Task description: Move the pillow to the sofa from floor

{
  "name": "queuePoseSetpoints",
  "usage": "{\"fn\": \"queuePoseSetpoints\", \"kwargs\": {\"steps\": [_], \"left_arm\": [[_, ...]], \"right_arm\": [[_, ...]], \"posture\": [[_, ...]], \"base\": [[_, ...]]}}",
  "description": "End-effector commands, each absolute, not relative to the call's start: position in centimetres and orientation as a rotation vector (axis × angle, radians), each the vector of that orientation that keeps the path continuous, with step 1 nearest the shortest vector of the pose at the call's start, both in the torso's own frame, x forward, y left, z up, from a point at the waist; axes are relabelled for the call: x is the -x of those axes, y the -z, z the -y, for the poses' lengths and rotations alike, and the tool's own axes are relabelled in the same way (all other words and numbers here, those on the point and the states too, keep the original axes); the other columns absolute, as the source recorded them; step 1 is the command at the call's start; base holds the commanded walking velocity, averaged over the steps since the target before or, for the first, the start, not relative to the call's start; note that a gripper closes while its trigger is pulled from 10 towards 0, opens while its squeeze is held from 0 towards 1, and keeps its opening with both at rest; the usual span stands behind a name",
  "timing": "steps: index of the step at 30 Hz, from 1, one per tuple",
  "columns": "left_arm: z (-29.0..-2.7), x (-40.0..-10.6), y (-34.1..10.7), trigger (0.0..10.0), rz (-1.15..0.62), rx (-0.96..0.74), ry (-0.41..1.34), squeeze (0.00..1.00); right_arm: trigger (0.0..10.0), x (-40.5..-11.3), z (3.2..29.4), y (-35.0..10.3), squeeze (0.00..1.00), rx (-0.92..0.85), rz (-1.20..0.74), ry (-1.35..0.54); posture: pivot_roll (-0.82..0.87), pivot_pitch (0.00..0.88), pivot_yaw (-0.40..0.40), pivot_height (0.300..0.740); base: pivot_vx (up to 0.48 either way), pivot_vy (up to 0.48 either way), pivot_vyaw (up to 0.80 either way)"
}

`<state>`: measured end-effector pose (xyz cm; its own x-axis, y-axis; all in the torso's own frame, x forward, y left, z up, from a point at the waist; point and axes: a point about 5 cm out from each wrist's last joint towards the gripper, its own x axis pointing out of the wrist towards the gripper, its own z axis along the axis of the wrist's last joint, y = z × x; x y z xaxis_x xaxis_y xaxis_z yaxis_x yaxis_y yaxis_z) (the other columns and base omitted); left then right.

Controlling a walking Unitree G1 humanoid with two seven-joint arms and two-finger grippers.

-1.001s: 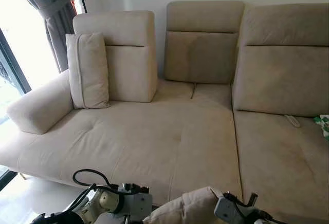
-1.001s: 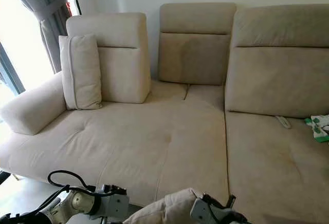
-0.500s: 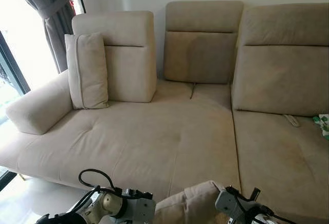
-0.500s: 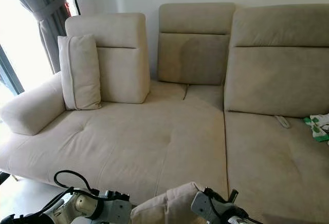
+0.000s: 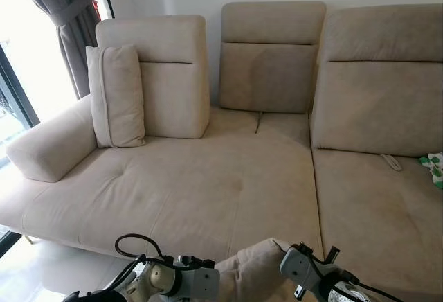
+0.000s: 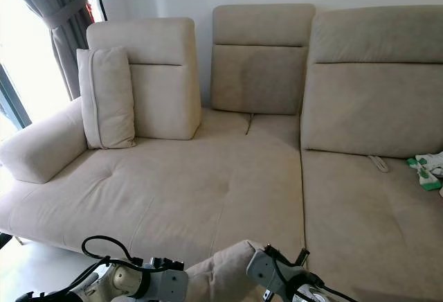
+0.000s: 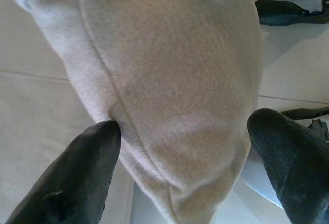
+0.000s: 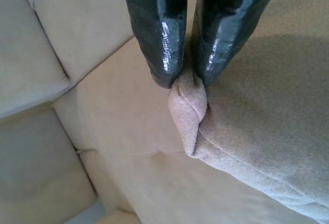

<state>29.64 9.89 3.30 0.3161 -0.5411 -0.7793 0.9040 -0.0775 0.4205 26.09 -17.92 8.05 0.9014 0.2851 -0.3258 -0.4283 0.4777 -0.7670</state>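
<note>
Beige fabric covers the pillow (image 5: 252, 274), which sits at the 6 o'clock edge of the head views, held between both arms just in front of the sofa's (image 5: 208, 191) seat edge.

Right end effector (image 8: 186, 75): the two black fingers are pinched together on a corner fold of the pillow, with sofa seat cushions beyond it. In the left eye view its wrist housing lies at 5 o'clock, touching the pillow's side.

Left end effector (image 7: 180, 147): fingers spread wide apart, one on each side of the pillow's rounded end; one finger touches the seam, and whether the other touches cannot be told. Pale floor (image 7: 288, 64) shows behind.

A second pillow (image 5: 116, 95) stands upright against the sofa backrest at 10 o'clock, beside the armrest. A green-and-white item (image 5: 436, 167) lies on the seat at 3 o'clock. A grey curtain (image 5: 66, 18) hangs at 11 o'clock.
</note>
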Motion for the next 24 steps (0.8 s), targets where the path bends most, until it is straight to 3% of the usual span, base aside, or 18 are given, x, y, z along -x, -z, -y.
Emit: {"fn": "queuePoseSetpoints", "kwargs": {"steps": [1,7,8,9,11,12,13,14,15,23,24], "left_arm": [[-10.7,-29.4,-2.6,10.0,-0.488,-1.134,1.255,0.00],[-11.2,-29.1,-2.2,10.0,-0.535,-1.145,1.275,0.00],[-11.1,-29.1,-2.3,4.8,-0.534,-1.139,1.276,0.00],[-11.1,-29.1,-2.3,4.8,-0.534,-1.139,1.276,0.00],[-10.7,-29.3,-2.5,0.0,-0.513,-1.119,1.266,0.00],[-10.7,-29.3,-2.5,0.0,-0.513,-1.119,1.266,0.00],[-10.3,-29.7,-3.0,0.0,-0.477,-1.112,1.246,0.00],[-10.3,-29.7,-3.0,0.0,-0.477,-1.112,1.246,0.00],[-10.0,-30.1,-3.4,0.0,-0.441,-1.115,1.211,0.00],[-9.0,-32.7,-6.1,0.0,-0.293,-1.153,1.007,0.00],[-9.0,-33.2,-6.7,10.0,-0.271,-1.163,0.958,0.00]], "right_arm": [[0.0,-27.2,16.4,-11.7,0.00,0.976,0.026,-0.408],[0.0,-27.4,16.1,-12.8,0.00,0.967,0.068,-0.390],[0.0,-27.4,16.2,-12.8,0.00,0.966,0.071,-0.386],[0.0,-27.4,16.2,-12.8,0.00,0.966,0.071,-0.386],[0.0,-27.3,16.2,-12.8,0.00,0.946,0.074,-0.373],[0.0,-27.3,16.2,-12.8,0.00,0.946,0.074,-0.373],[3.8,-27.2,16.1,-12.7,0.00,0.921,0.077,-0.357],[3.8,-27.2,16.1,-12.7,0.00,0.921,0.077,-0.357],[10.0,-27.1,16.1,-12.7,0.00,0.907,0.080,-0.348],[10.0,-26.8,15.4,-12.4,0.00,0.862,0.091,-0.337],[10.0,-26.7,15.3,-12.4,0.00,0.862,0.094,-0.339]], "posture": [[-0.09,0.000,0.085,0.607],[-0.10,0.000,0.087,0.607],[-0.10,0.000,0.086,0.607],[-0.10,0.000,0.086,0.607],[-0.10,0.000,0.086,0.607],[-0.10,0.000,0.086,0.607],[-0.10,0.000,0.085,0.607],[-0.10,0.000,0.085,0.607],[-0.10,0.000,0.087,0.607],[-0.10,0.000,0.087,0.607],[-0.10,0.000,0.086,0.607]], "base": [[0.000,0.000,0.00],[0.000,0.000,0.00],[0.000,0.000,0.00],[0.000,0.000,0.00],[0.000,0.000,0.00],[0.000,0.000,0.00],[0.000,0.000,0.00],[0.000,0.000,0.00],[0.000,0.000,0.00],[0.000,0.000,0.00],[0.000,0.000,0.00]]}}
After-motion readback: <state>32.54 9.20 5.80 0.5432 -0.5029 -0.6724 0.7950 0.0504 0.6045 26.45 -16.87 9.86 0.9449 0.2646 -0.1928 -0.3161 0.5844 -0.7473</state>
